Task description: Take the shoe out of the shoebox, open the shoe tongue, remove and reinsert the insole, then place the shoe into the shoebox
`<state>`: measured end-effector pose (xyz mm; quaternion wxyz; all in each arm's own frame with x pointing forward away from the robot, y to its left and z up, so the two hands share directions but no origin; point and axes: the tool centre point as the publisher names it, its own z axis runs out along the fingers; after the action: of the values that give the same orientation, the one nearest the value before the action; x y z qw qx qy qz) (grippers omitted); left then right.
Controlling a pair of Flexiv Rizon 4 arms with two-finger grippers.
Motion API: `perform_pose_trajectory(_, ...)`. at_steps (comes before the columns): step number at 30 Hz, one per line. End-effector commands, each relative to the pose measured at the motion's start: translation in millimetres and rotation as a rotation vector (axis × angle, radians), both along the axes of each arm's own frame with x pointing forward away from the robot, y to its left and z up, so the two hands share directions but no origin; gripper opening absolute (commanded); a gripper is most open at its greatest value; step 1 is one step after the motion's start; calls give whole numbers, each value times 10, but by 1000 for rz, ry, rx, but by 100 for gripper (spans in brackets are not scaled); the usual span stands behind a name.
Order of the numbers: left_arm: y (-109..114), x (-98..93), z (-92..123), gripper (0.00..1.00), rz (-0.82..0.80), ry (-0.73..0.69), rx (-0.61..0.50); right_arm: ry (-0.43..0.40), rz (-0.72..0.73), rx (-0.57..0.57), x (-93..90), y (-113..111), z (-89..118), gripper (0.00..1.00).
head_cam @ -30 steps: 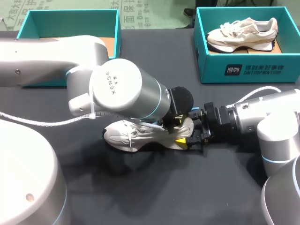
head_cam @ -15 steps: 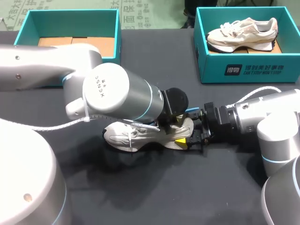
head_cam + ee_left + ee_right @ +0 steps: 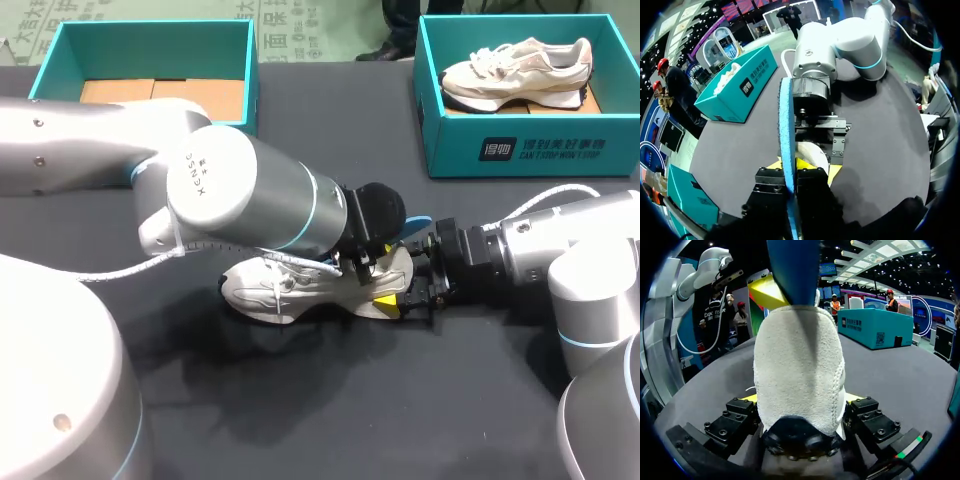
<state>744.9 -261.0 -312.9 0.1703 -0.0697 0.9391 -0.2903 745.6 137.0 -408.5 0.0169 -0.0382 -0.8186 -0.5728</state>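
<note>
On a dark surface (image 3: 330,420), the left arm (image 3: 240,190) and the right arm (image 3: 560,255) met over a white shoe (image 3: 275,290) lying on its sole near the middle, outside both boxes. A teal box (image 3: 60,60) stood at the far left, and a second box (image 3: 520,150) at the far right held another shoe (image 3: 515,70). The right fingers (image 3: 737,417) were closed against both sides of the shoe's heel, gripping it from behind. The left fingers (image 3: 772,182) were pinched tight on a blue insole (image 3: 786,125), held edge-on and rising above the heel opening just in front of the right arm's wrist.
</note>
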Motion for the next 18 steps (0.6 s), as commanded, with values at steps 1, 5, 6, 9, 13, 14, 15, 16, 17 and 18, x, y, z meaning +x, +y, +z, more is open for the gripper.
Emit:
perform_pose_trajectory(1,51,-7,153,0,-26,32,-18,1,-1,-5,-17,16,-20,0)
perform_pose_trajectory(5,8,-1,296,0,-26,58,-35,1,-1,-5,-17,16,-20,0)
perform_pose_trajectory(6,-7,2,331,0,-30,61,-35,1,-1,-5,-17,16,-20,0)
perform_pose_trajectory(9,-50,-1,439,0,-50,88,-53,1,-1,-5,-17,16,-20,0)
perform_pose_trajectory(13,-109,31,609,0,-98,168,-98,1,-1,-5,-17,16,-20,0)
perform_pose_trajectory(14,-129,30,655,0,-118,193,-110,1,-1,-5,-17,16,-20,0)
perform_pose_trajectory(15,-143,32,701,0,-129,216,-124,1,-1,-5,-17,16,-20,0)
perform_pose_trajectory(16,-159,31,751,0,-138,242,-136,1,-1,-5,-17,16,-20,0)
perform_pose_trajectory(17,-171,30,800,0,-147,265,-149,1,-1,-5,-17,16,-20,0)
perform_pose_trajectory(18,-184,23,856,0,-159,279,-163,1,-1,-5,-17,16,-20,0)
